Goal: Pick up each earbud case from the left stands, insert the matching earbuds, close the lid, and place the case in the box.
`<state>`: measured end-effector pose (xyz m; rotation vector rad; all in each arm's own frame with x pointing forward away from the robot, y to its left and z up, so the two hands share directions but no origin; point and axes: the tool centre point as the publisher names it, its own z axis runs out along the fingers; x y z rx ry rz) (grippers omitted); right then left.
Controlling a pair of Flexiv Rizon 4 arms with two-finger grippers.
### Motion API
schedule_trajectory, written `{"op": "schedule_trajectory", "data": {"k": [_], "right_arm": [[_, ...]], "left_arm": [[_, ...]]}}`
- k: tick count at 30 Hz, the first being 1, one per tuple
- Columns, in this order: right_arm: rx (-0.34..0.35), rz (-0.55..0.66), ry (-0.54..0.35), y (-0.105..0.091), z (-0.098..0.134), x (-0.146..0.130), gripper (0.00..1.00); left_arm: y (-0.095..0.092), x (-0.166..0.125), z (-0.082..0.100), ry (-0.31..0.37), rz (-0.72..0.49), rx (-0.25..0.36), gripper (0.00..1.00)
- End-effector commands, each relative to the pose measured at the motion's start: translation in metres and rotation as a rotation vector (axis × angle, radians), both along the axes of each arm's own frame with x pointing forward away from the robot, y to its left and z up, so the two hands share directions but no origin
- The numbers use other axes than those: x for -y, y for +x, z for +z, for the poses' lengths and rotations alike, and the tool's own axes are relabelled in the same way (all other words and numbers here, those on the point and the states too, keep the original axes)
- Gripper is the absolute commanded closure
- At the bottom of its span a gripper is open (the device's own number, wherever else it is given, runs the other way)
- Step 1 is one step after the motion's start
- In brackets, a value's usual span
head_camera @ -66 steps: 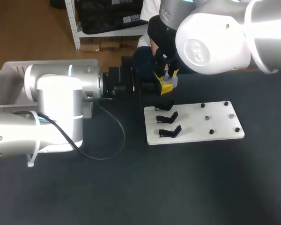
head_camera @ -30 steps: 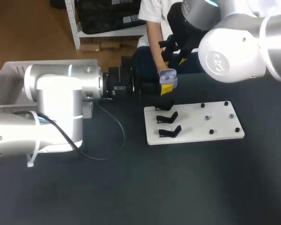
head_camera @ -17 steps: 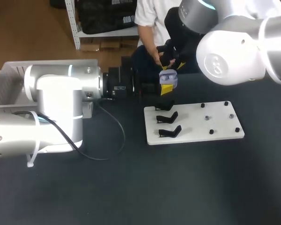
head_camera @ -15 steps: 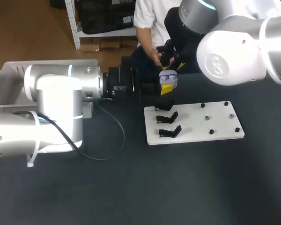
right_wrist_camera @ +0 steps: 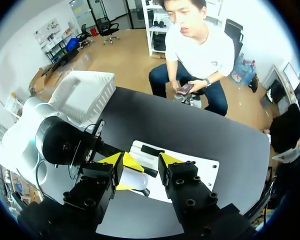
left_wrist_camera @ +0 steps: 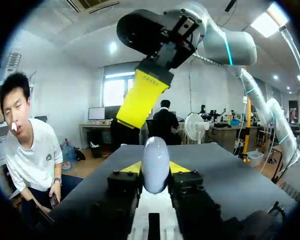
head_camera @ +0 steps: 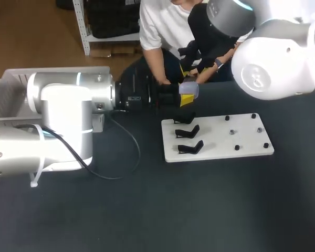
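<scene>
Left gripper [left_wrist_camera: 155, 169] first: its two yellow tips are pressed in from both sides on a pale lavender, smooth, egg-rounded earbud case [left_wrist_camera: 155, 162]. That is a firm clamp, with the case standing up between the black finger blocks. From the head view the same case [head_camera: 188, 88] is held out level above the dark matte table [head_camera: 199, 210], just beyond the far edge of the white flat rectangular board [head_camera: 220, 137]. Whether its lid is up or down cannot be made out.

Now the right gripper [head_camera: 191, 69]: it hangs directly above the case, a clear gap between them, touching nothing. Its own camera shows the yellow wedge-shaped tips [right_wrist_camera: 122, 162] spread wide with nothing between them, and the case [right_wrist_camera: 132, 180] lies well below the gap.

On the board, glossy black curved stands [head_camera: 188, 131] sit along its left end, and small black pegs [head_camera: 237, 148] dot the right half. A white slatted plastic box [head_camera: 5, 89] sits at the far left of the table. A thin black cable [head_camera: 127, 157] loops from the left arm across the table.
</scene>
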<state>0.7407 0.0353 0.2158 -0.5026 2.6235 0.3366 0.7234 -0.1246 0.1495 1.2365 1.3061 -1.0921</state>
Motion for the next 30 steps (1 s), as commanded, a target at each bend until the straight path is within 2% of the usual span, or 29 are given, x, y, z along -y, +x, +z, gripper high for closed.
{"op": "schedule_trajectory", "data": {"k": [1, 2, 4, 8, 10, 14, 17, 18, 22, 30], "right_arm": [[0.061, 0.009, 0.029, -0.028, 0.014, 0.02, 0.49], [0.076, 0.012, 0.027, -0.031, 0.016, 0.022, 0.43], [0.104, 0.016, 0.038, -0.041, 0.022, 0.032, 0.24], [0.15, -0.005, 0.051, -0.055, 0.03, 0.05, 0.0], [0.165, -0.017, 0.047, -0.062, 0.033, 0.058, 0.0], [0.174, -0.03, 0.046, -0.07, 0.033, 0.069, 0.0], [0.175, -0.041, 0.037, -0.075, 0.029, 0.073, 0.0], [0.17, -0.04, 0.031, -0.076, 0.027, 0.074, 0.0], [0.16, -0.043, 0.02, -0.08, 0.02, 0.075, 0.0], [0.129, -0.044, 0.02, -0.089, 0.009, 0.069, 0.0]], "left_arm": [[-0.001, 0.0, -0.001, -0.006, 0.005, 0.005, 1.0], [-0.001, 0.0, -0.001, -0.006, 0.005, 0.005, 1.0], [-0.002, -0.005, 0.002, -0.007, 0.013, 0.014, 1.0], [-0.002, -0.024, 0.018, 0.001, 0.049, 0.056, 1.0], [-0.003, -0.039, 0.024, -0.002, 0.072, 0.071, 1.0], [-0.003, -0.065, 0.033, 0.046, 0.136, 0.091, 1.0], [-0.001, -0.09, 0.036, 0.054, 0.177, 0.099, 1.0], [0.0, -0.098, 0.037, 0.072, 0.196, 0.102, 1.0], [0.003, -0.129, 0.041, 0.075, 0.242, 0.113, 1.0], [0.014, -0.184, 0.047, 0.151, 0.298, 0.142, 1.0]]}}
